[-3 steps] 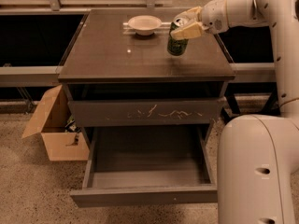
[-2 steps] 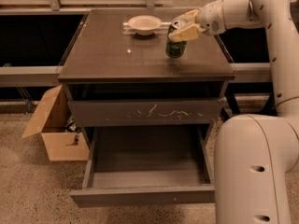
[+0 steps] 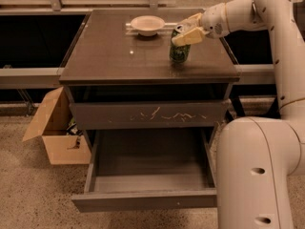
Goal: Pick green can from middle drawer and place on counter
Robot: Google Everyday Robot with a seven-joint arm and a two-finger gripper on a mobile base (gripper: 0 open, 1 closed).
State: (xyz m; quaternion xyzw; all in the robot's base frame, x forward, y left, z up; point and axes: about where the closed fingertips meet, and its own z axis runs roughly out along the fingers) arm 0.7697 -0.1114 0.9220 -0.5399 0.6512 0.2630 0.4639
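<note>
The green can [image 3: 179, 50] stands upright on the counter [image 3: 119, 56], near its right side. My gripper [image 3: 187, 28] reaches in from the right and its fingers [image 3: 189, 36] open around the can's top, one on each side. The middle drawer [image 3: 147, 173] is pulled wide open below, and its smooth grey inside holds nothing.
A white bowl [image 3: 147, 25] sits at the back of the counter, left of the can. The drawer front with pale scratches [image 3: 147, 114] is closed above the open drawer. An open cardboard box [image 3: 55, 132] stands on the floor at the left. My white base [image 3: 257, 175] is at the lower right.
The gripper has lowered the can a little, so that it now rests on the counter. The drawer and the bowl have not moved.
</note>
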